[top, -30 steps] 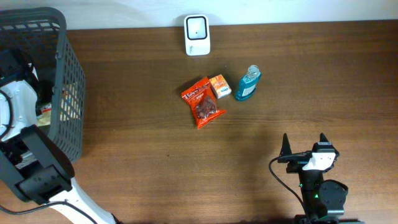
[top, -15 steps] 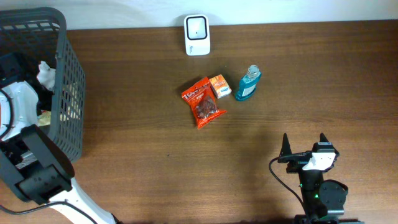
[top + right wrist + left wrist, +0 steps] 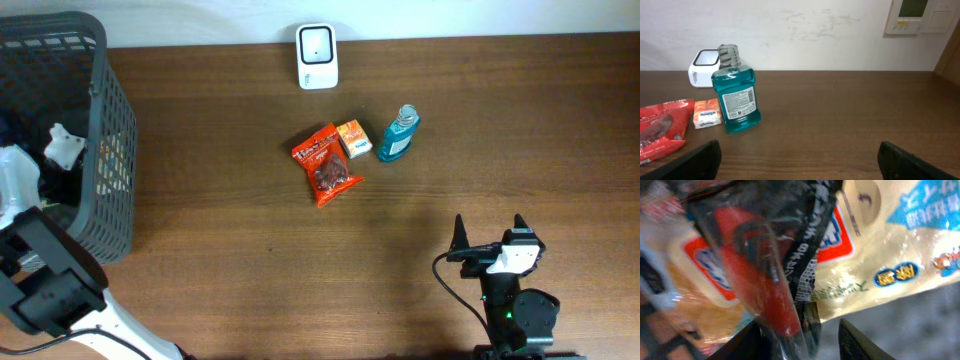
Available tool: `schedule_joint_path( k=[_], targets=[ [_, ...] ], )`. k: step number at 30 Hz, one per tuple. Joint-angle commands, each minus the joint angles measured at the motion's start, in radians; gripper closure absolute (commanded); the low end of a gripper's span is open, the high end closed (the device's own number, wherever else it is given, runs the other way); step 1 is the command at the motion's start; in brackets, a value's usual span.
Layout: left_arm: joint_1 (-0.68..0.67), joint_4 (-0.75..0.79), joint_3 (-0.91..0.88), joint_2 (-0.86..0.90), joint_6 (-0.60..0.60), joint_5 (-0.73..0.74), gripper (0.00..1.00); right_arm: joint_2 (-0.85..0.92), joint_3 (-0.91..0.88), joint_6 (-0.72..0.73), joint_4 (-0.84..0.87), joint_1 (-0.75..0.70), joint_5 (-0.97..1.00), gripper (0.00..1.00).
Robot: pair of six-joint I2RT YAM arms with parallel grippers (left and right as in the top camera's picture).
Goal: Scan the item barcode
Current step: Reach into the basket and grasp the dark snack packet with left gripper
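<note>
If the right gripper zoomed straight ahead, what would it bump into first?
Probably nothing: the right gripper points past the blue bottle, off to its left, over bare table toward the wall.

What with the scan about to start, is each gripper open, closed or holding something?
Left gripper: partly open, but whether it holds anything cannot be told; it is down in the basket, close against snack packets.
Right gripper: open, holding nothing.
</note>
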Motion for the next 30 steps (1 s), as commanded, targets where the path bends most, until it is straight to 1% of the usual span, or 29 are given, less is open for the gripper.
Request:
schedule_joint_path(
  k=[1, 3, 4, 5, 7, 8, 9, 10, 12, 14, 15, 16, 18, 19, 21, 22, 23, 25, 26, 30],
  targets=[
    [0.009, -0.008, -0.019, -0.028, -0.041, 0.113, 0.51, -0.007, -0.009, 0.001, -0.002, -0.006, 0.008, 0.02],
    [0.009, -0.003, -0.019, -0.028, -0.043, 0.184, 0.5, -0.007, -0.009, 0.001, -0.002, -0.006, 0.008, 0.02],
    [0.008, 0.016, -0.019, -0.028, -0.043, 0.218, 0.42, -0.007, -0.009, 0.001, -0.002, -0.006, 0.008, 0.02],
    [0.008, 0.027, -0.019, -0.028, -0.043, 0.24, 0.3, -0.007, -0.009, 0.001, -0.002, -0.006, 0.008, 0.02],
    [0.008, 0.049, -0.019, -0.028, -0.049, 0.253, 0.31, -0.007, -0.009, 0.001, -0.002, -0.006, 0.008, 0.02],
    [0.008, 0.073, -0.019, -0.028, -0.089, 0.253, 0.28, -0.007, -0.009, 0.001, -0.002, -0.006, 0.008, 0.02],
    [0.008, 0.108, -0.019, -0.028, -0.146, 0.253, 0.05, -0.007, -0.009, 0.001, -0.002, -0.006, 0.008, 0.02],
    [0.008, 0.129, -0.019, -0.028, -0.195, 0.253, 0.05, -0.007, -0.009, 0.001, -0.002, -0.006, 0.008, 0.02],
    [0.008, 0.159, -0.019, -0.028, -0.252, 0.253, 0.05, -0.007, -0.009, 0.001, -0.002, -0.006, 0.008, 0.02],
    [0.008, 0.177, -0.019, -0.028, -0.305, 0.253, 0.08, -0.007, -0.009, 0.001, -0.002, -0.006, 0.008, 0.02],
    [0.008, 0.176, -0.019, -0.028, -0.322, 0.253, 0.15, -0.007, -0.009, 0.001, -0.002, -0.006, 0.008, 0.02],
    [0.008, 0.174, -0.021, -0.028, -0.322, 0.249, 0.28, -0.007, -0.009, 0.001, -0.002, -0.006, 0.008, 0.02],
    [0.008, 0.172, -0.041, -0.028, -0.322, 0.231, 0.31, -0.007, -0.009, 0.001, -0.002, -0.006, 0.008, 0.02],
    [0.008, 0.173, -0.059, -0.028, -0.322, 0.189, 0.33, -0.007, -0.009, 0.001, -0.002, -0.006, 0.008, 0.02],
    [0.008, 0.177, -0.087, -0.028, -0.322, 0.106, 0.34, -0.007, -0.009, 0.001, -0.002, -0.006, 0.008, 0.02],
    [0.008, 0.176, -0.087, -0.028, -0.322, 0.101, 0.36, -0.007, -0.009, 0.001, -0.002, -0.006, 0.008, 0.02],
    [0.008, 0.177, -0.087, -0.028, -0.335, 0.103, 0.41, -0.007, -0.009, 0.001, -0.002, -0.006, 0.008, 0.02],
    [0.008, 0.184, -0.087, -0.028, -0.354, 0.103, 0.55, -0.007, -0.009, 0.001, -0.002, -0.006, 0.008, 0.02],
    [0.008, 0.187, -0.087, -0.028, -0.354, 0.111, 0.57, -0.007, -0.009, 0.001, -0.002, -0.006, 0.008, 0.02],
    [0.008, 0.198, -0.064, -0.03, -0.359, 0.22, 0.67, -0.007, -0.009, 0.001, -0.002, -0.006, 0.008, 0.02]
  ],
)
